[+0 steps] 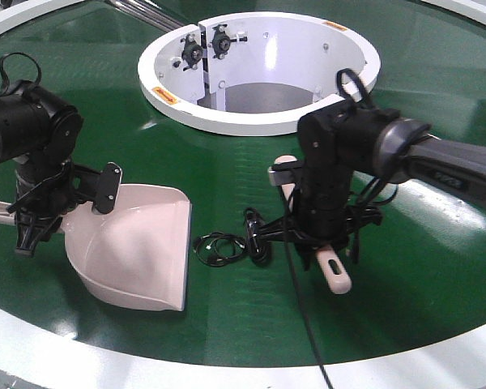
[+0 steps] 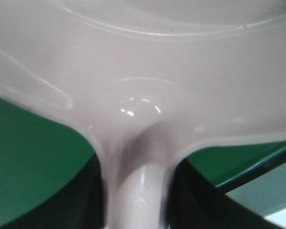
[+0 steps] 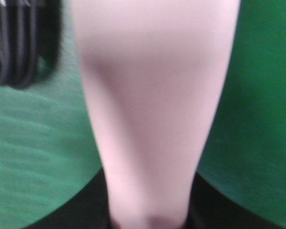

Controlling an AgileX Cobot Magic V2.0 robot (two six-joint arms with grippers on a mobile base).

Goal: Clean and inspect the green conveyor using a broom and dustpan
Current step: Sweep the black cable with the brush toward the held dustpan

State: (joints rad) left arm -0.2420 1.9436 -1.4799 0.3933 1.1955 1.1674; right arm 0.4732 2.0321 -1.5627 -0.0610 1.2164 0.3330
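Observation:
The green conveyor (image 1: pixel 227 316) fills the front view, with its white hub (image 1: pixel 259 113) at the back. The beige-pink dustpan (image 1: pixel 138 243) lies on the belt at the left, mouth toward the right. My left gripper (image 1: pixel 26 220) is shut on its handle; in the left wrist view the dustpan (image 2: pixel 143 71) runs up from between the dark fingers of the left gripper (image 2: pixel 136 210). My right gripper (image 1: pixel 324 237) is shut on the broom (image 1: pixel 334 271), whose slotted handle end points at the front. The broom (image 3: pixel 152 95) fills the right wrist view above the right gripper (image 3: pixel 150 214). Its bristles are hidden in the front view.
A loose tangle of thin black loops (image 1: pixel 215 247) lies on the belt between the dustpan's mouth and the right arm. Black strands (image 3: pixel 16 43) show at the top left of the right wrist view. The white outer rim (image 1: pixel 105 365) runs along the front.

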